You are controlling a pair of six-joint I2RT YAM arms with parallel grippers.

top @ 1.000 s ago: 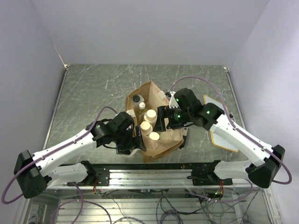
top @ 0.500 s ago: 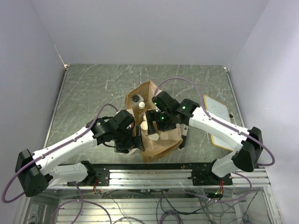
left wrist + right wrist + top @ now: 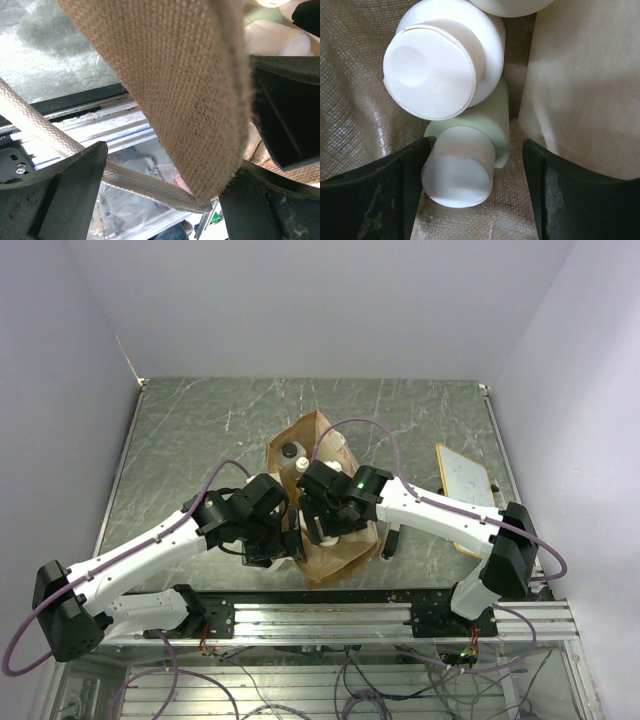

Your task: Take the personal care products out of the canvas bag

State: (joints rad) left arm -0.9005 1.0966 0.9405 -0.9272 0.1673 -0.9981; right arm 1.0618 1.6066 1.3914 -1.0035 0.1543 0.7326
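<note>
Bottle of pale green plastic (image 3: 462, 170), white-capped, points its cap toward the wrist between the spread right gripper (image 3: 475, 145) inside the tan canvas bag (image 3: 345, 550); whether left gripper (image 3: 283, 545) clamps the rim is unclear.

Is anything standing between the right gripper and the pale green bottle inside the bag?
Nothing visible does. The open right gripper straddles the white cap of the pale green bottle; a larger white-capped bottle touches that bottle farther in.
</note>
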